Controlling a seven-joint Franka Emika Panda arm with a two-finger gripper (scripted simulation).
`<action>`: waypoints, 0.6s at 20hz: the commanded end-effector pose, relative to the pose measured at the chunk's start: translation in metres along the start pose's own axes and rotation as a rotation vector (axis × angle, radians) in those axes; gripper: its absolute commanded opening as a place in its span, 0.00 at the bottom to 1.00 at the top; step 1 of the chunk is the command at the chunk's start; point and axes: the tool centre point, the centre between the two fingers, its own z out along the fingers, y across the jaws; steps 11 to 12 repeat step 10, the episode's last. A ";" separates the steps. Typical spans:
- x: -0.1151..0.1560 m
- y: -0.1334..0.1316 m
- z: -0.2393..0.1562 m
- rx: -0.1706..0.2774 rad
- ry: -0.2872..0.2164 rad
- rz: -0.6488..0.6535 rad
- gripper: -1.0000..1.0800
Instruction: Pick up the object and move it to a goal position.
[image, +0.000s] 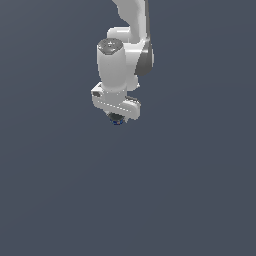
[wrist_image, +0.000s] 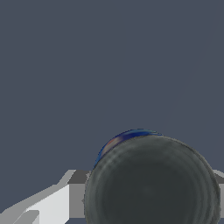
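Blackish-blue object, white claw

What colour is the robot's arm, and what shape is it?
The smooth white rounded arm is built from chunky cylinders, with a grey round cap on one joint and a grey side patch. Its boxy white gripper ends in light fingers. No cables or markings show.

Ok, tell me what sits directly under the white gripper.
Under the gripper only a tiny dark blackish-blue object peeks out in the exterior view. The gripper body covers most of it, so the fingertips and their grip cannot be seen.
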 end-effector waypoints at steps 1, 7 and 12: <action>0.000 0.001 -0.010 -0.001 0.000 0.000 0.00; 0.002 0.001 -0.018 0.000 0.000 -0.001 0.00; 0.002 0.000 -0.017 0.000 0.000 -0.001 0.00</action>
